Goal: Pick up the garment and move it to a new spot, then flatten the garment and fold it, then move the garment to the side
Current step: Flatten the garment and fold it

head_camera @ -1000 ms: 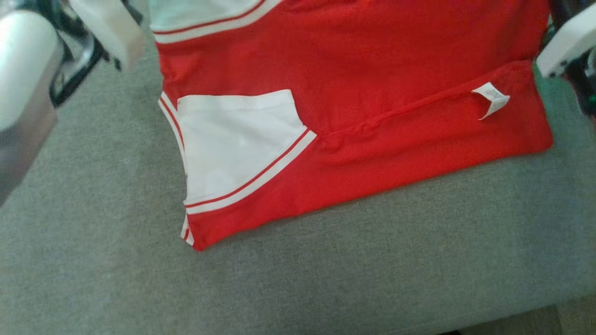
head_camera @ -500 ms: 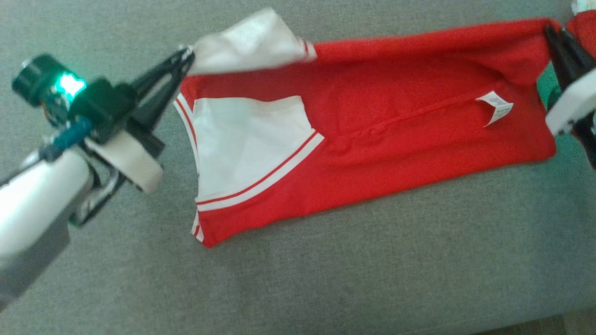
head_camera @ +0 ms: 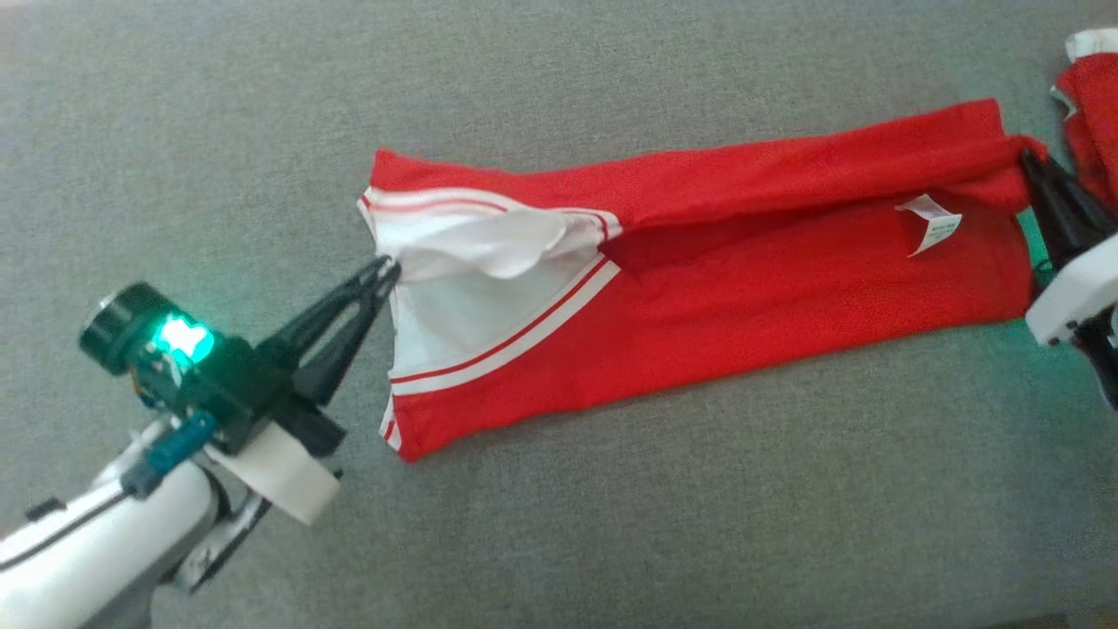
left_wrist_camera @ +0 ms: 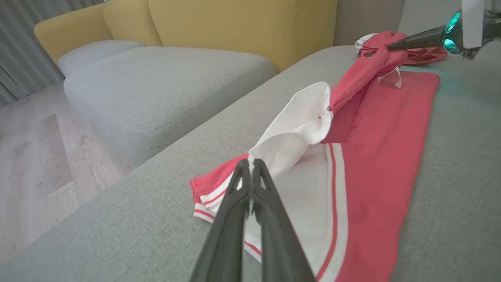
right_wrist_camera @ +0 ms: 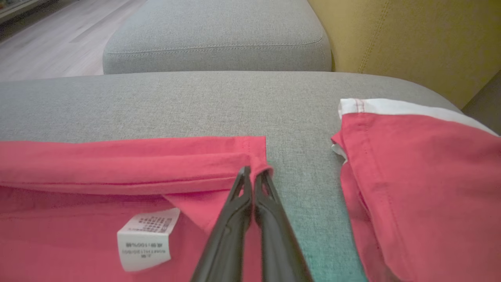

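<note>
Surface: a grey seat cushion (head_camera: 611, 524) carries everything; its weave is plain and flat.
Garment (head_camera: 742, 288): a red jersey with white panels and red-and-white striped trim. It lies stretched left to right across the middle of the cushion, with its near long edge flat on the grey cloth.
Fold: the far long edge is doubled over toward the near side. This makes a raised red band that runs between the two end effectors.
White sleeve (head_camera: 489, 249): at the garment's left end, lifted off the white panel beneath it and bunched into a loose curl.
Left end effector (head_camera: 384, 273): fingers pressed together, pinching the edge of the white sleeve just above the cushion. A green light glows on its wrist.
Right end effector (head_camera: 1031, 170): fingers closed on the red corner at the garment's far right end, with the cloth gathered around the tips.
Care label (head_camera: 930, 223): white, on the red cloth near the right end, just below the doubled band, with one end curling up.
Second red piece (head_camera: 1087, 105): red with a white edge, at the far right of the cushion. A strip of grey separates it from the garment.
Background: a yellow sofa back (left_wrist_camera: 235, 27) and a wooden floor (left_wrist_camera: 31, 156).
</note>
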Tool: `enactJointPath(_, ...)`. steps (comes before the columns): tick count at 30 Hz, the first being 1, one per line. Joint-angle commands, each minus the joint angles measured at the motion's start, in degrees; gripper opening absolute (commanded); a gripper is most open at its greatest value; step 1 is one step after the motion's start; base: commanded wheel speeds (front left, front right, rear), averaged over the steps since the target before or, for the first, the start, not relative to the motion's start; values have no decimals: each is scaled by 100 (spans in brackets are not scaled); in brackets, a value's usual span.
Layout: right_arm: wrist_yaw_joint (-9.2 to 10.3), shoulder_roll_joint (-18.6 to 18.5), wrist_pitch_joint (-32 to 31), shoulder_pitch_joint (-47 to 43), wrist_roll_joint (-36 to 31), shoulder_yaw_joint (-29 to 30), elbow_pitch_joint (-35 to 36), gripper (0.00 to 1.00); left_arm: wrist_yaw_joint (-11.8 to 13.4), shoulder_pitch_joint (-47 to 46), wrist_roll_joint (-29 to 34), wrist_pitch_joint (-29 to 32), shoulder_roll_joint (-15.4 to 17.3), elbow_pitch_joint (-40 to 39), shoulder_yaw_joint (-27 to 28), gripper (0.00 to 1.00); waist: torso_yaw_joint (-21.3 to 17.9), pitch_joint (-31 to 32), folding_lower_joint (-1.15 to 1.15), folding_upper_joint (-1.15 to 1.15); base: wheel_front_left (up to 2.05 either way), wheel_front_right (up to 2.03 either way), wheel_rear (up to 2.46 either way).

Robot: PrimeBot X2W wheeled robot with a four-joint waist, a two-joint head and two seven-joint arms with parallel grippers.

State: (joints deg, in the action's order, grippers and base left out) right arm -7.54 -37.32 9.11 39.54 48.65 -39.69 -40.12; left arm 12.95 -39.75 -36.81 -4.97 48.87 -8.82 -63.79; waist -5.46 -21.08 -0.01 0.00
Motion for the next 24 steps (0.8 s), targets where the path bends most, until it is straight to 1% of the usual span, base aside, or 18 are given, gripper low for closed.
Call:
enactJointPath(1,5,-263,79,-248,-72,105,134,0,86,-11,-22,-56,275,-188,215,0,30,39,1,0,0,0,0)
enactJointPath(3,5,-266,85,-396,-132,219,205,0,150,118,-57,-106,248,-234,178,0,44,52,1,0,0,0,0)
enactJointPath(7,5,-183,22,-676,-281,434,302,0,182,331,-128,-199,106,-168,69,0,55,39,1,0,0,0,0)
enactJointPath(8,5,-146,-2,-728,-325,486,309,15,190,372,-139,-232,51,-120,46,0,54,35,1,0,0,0,0)
enactJointPath(9,5,-103,-14,-768,-366,555,300,63,201,408,-146,-292,-13,-59,34,0,53,32,1,0,0,0,0)
enactJointPath(10,5,-59,-17,-799,-418,637,273,100,227,446,-154,-365,-83,18,32,22,51,31,1,0,0,0,0)
enactJointPath(11,5,-5,10,-828,-478,728,241,100,257,482,-154,-438,-161,100,26,76,49,37,1,0,0,0,0)
enactJointPath(12,5,66,64,-865,-519,837,215,100,325,520,-146,-527,-249,191,41,100,45,56,1,0,0,0,0)
enactJointPath(14,5,202,173,-994,-584,1058,177,100,493,623,-140,-710,-472,372,97,100,48,118,1,0,0,0,0)
enactJointPath(16,5,356,315,-1192,-627,1320,159,100,716,758,-120,-857,-728,544,191,100,65,196,1,0,0,0,0)
enactJointPath(19,5,592,472,-1580,-796,1643,217,100,1102,1107,-163,-982,-1220,783,523,100,101,351,1,0,0,0,0)
enactJointPath(20,5,676,502,-1712,-845,1732,262,100,1196,1232,-115,-993,-1392,838,666,100,121,403,1,0,0,0,0)
enactJointPath(22,5,837,540,-1936,-893,1922,331,100,1346,1505,172,-998,-1721,863,1029,100,172,497,1,0,0,0,0)
enactJointPath(24,5,954,565,-2123,-957,2157,410,100,1438,1859,500,-1000,-2018,892,1410,100,223,600,1,0,0,0,0)
